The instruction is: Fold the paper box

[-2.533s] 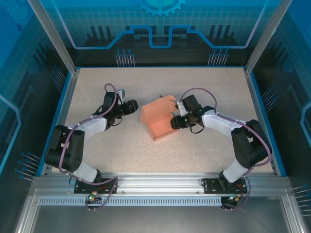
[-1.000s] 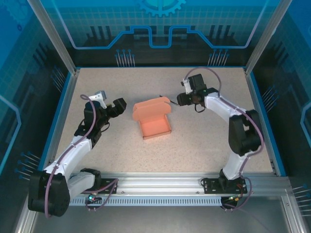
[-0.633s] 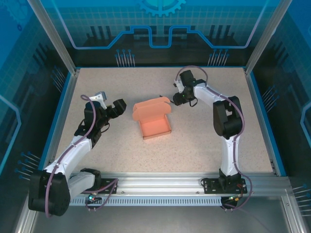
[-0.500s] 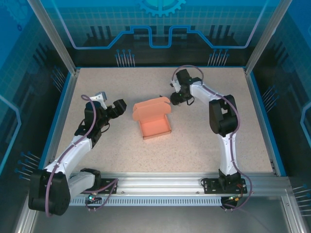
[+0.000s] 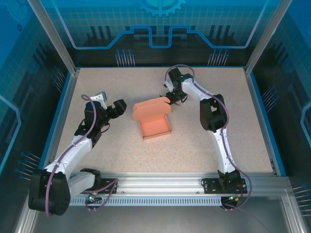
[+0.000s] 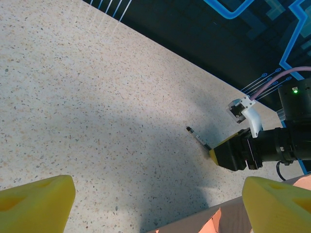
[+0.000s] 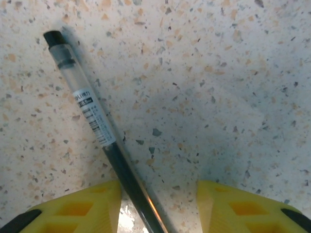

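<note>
The paper box (image 5: 153, 120) is salmon-pink and lies mid-table as an open tray with its lid flap standing up at the back; its edge (image 6: 214, 221) also shows low in the left wrist view. My left gripper (image 5: 120, 107) hovers open just left of the box, its yellow fingertips (image 6: 36, 201) wide apart with nothing between them. My right gripper (image 5: 169, 97) is down at the box's back right corner. Its jaws are open and straddle a thin dark pen (image 7: 92, 121) lying on the table. The pen runs beside the left fingertip (image 7: 73, 208).
The speckled table (image 5: 204, 145) has a blue raised rim on its left, right and far sides. From the left wrist view I see the pen (image 6: 197, 137) sticking out from under the right gripper (image 6: 238, 153). Both arm bases sit on the near rail.
The right arm has swung left towards the box's back right corner and come down over the pen, its jaws narrowing. The left arm and the box have stayed put.
</note>
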